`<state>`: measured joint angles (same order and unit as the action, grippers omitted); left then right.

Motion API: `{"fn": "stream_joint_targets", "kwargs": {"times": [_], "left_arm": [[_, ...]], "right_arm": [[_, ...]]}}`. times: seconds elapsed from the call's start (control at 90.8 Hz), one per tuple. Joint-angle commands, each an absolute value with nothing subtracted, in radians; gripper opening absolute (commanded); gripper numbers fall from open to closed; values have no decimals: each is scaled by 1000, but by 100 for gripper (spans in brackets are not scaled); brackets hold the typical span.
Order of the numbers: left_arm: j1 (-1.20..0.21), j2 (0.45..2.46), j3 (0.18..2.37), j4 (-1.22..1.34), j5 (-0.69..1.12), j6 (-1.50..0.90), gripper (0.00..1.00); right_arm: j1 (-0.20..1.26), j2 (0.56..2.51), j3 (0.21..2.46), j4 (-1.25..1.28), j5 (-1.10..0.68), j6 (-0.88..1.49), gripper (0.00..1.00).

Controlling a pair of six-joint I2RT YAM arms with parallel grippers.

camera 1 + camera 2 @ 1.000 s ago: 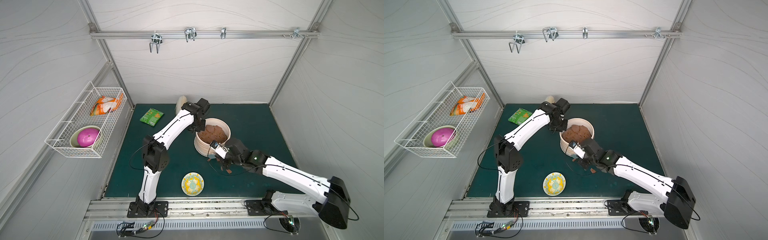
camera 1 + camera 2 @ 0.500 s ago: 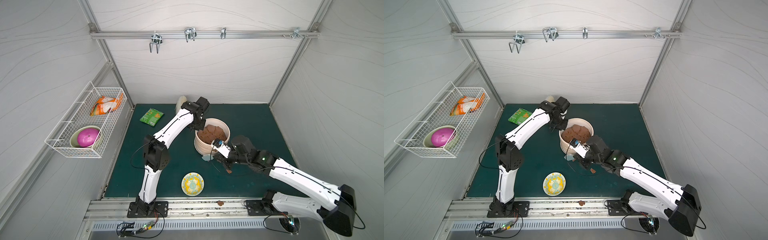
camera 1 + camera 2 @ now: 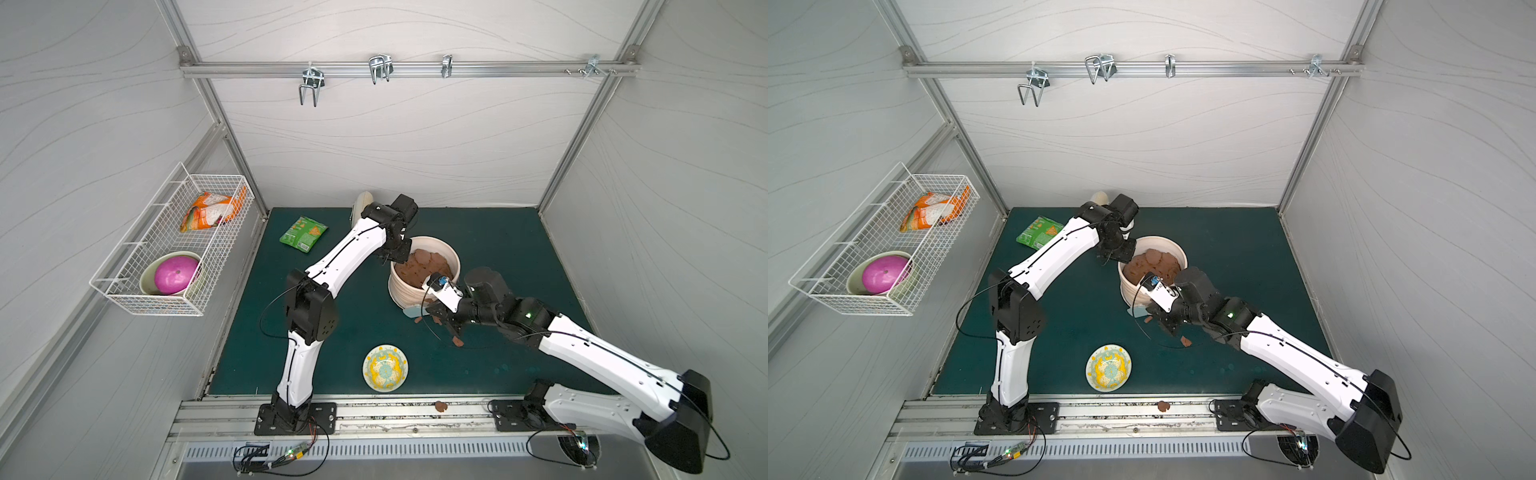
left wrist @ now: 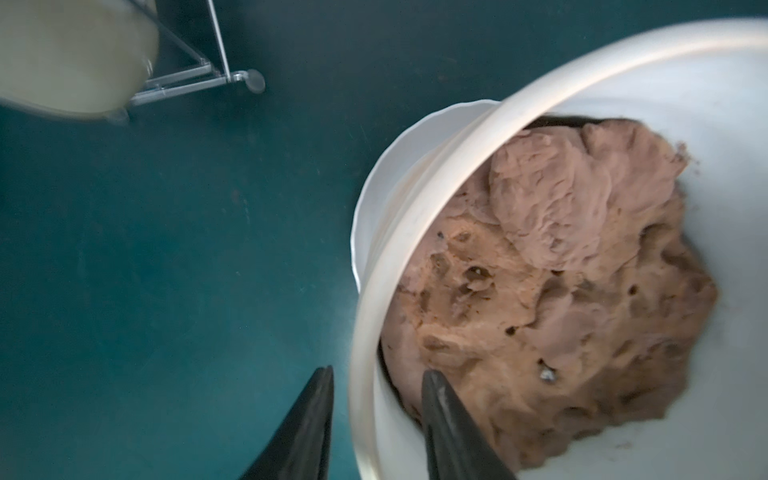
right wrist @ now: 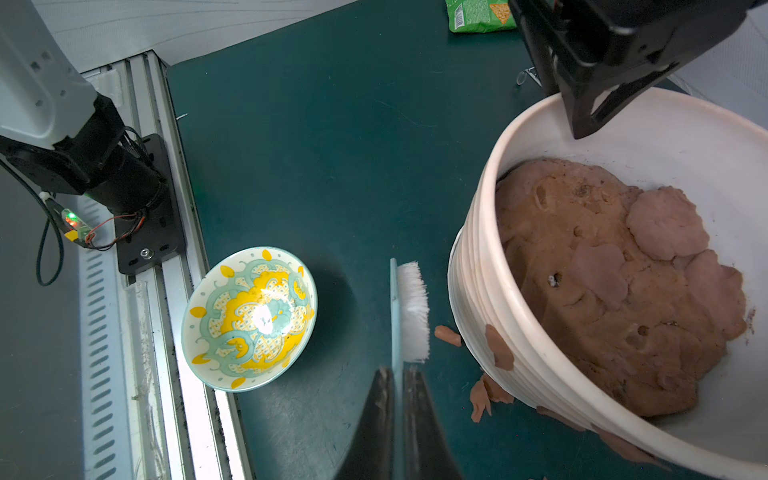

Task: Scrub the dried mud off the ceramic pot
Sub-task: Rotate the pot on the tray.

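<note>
Two grippers meet at the pot (image 3: 402,291), which stands upright in the middle of the mat (image 3: 361,332), filled with brown soil (image 5: 602,299). The left gripper (image 4: 379,370) straddles the rim on the side away from the brush, jaws apart: one finger (image 4: 311,424) is outside and the other inside above the soil, neither pressing the rim. The right gripper (image 5: 397,370) is clamped on the pale-blue handle of a brush (image 5: 411,311). Its white bristles face the pot's ribbed wall, just beside it, with a thin gap. Mud (image 5: 498,347) clings in reddish patches low on that wall, and loose flakes lie on the mat at the base. A yellow dish (image 5: 249,318) sits near the brush.
</note>
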<state>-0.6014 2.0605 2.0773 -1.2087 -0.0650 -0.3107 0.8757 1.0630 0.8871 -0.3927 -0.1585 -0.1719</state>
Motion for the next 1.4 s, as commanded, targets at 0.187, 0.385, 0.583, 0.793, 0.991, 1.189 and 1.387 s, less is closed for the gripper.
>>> {"fn": "stream_joint_targets", "kwargs": {"times": [0.187,0.385,0.583,0.793,0.991,1.189,1.387], "left_arm": [[-664,1883,1945,-1139,-89,-602,59],[-759,1906,2018,-1319,-265,-903,54],[-777,1979,2053,-1433,-243,-1069,48],[-784,1988,1996,-1339,-193,-1116,43],[-781,2030,2000,-1304,-158,-1116,32],[-779,2056,2008,-1301,-148,-1111,20],[-759,2059,2003,-1306,-139,-1099,8]], "right_arm": [[852,1009,857,-334,-181,-157,0],[844,980,851,-337,-186,-161,0],[836,950,850,-362,-202,-169,0],[820,919,836,-387,-209,-173,0],[810,903,835,-405,-218,-179,0],[808,913,841,-390,-238,-179,0],[817,972,847,-331,-178,-190,0]]}}
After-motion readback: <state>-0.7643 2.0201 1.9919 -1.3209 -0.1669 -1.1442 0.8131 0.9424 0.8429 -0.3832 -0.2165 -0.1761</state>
